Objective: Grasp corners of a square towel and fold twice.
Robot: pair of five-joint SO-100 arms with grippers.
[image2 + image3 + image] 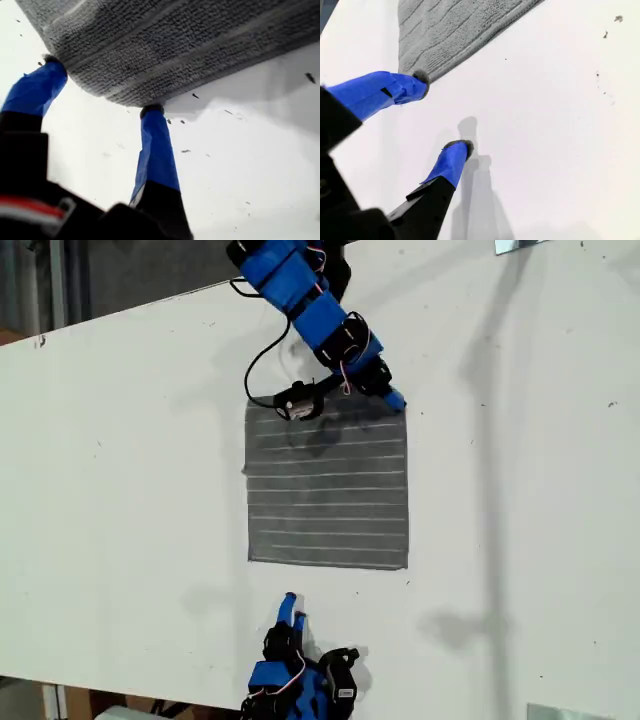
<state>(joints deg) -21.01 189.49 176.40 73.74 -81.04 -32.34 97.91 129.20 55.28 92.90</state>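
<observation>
The grey striped towel [327,490] lies flat on the white table [120,490], near the middle of the exterior view. My first gripper [388,392] reaches in from the far side and sits at the towel's far corner [402,410] on the exterior view's right. In the first wrist view the first gripper [100,85] is open, both blue fingertips [150,111] touching the towel [190,45] edge, with the rounded corner [117,97] between them. My second gripper [293,608] hovers open over bare table just short of the towel's near edge. The second gripper [444,111] holds nothing, and the towel [450,30] lies beyond its fingertips.
A black cable [255,370] loops from the first arm onto the table beside the towel's far edge. The table's far edge [130,308] runs diagonally across the exterior view's upper left. A metal piece [560,712] shows at that view's lower right.
</observation>
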